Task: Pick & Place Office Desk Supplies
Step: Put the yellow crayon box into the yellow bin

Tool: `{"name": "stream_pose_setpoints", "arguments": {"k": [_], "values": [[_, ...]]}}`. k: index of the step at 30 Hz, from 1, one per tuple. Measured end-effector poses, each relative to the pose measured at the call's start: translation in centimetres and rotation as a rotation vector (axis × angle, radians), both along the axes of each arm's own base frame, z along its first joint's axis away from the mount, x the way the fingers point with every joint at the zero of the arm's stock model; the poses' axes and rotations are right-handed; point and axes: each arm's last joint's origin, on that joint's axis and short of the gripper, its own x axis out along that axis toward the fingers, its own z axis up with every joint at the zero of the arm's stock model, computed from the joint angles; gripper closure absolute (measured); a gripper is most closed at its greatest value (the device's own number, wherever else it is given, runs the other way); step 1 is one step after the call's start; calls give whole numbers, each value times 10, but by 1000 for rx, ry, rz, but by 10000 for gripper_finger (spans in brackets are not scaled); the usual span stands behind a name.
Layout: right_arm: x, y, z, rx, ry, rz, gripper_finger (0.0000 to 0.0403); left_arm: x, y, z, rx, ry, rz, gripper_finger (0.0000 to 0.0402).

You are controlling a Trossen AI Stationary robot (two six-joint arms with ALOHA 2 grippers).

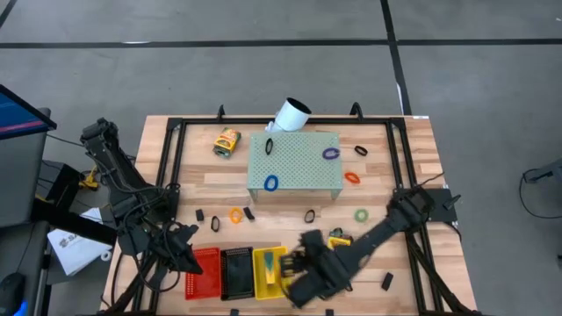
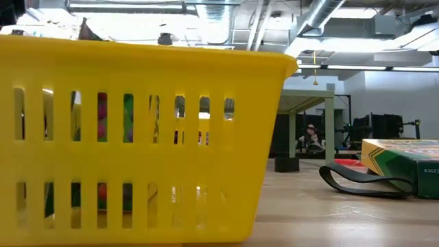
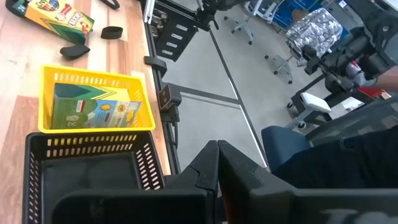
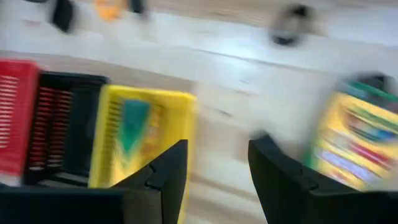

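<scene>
We see a wooden table (image 1: 211, 189) carrying a pale green perforated block (image 1: 294, 163). Left of the block lies a crayon box (image 1: 227, 141); nearer us sit red (image 1: 205, 272), black (image 1: 236, 273) and yellow (image 1: 269, 272) baskets, with scattered loops and perhaps clips between.

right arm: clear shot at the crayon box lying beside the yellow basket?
Probably yes: the right gripper is open and empty, and the crayon box lies close ahead on bare wood, outside the yellow basket.
</scene>
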Motion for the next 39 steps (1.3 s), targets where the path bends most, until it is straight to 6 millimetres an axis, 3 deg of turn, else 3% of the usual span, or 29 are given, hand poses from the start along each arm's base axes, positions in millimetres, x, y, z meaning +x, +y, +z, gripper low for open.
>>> {"name": "stream_pose_setpoints", "arguments": {"k": [4,13,23,30,33,36,39], "values": [[-12,12,1,42,20,22,237,1,1,1,-2,-14,28,402],[-24,27,-36,101,187,27,237,7,3,8,-58,-78,122,402],[-68,63,-21,156,189,25,242,23,14,14,-107,-119,213,402],[-77,60,-55,63,313,55,254,34,24,15,-113,-125,265,401],[-78,63,-65,30,324,183,251,37,27,16,-128,-126,261,401],[-73,65,-52,2,236,392,247,40,29,18,-140,-133,265,401],[-71,50,-14,-73,108,559,246,43,32,18,-147,-139,277,401]]}}
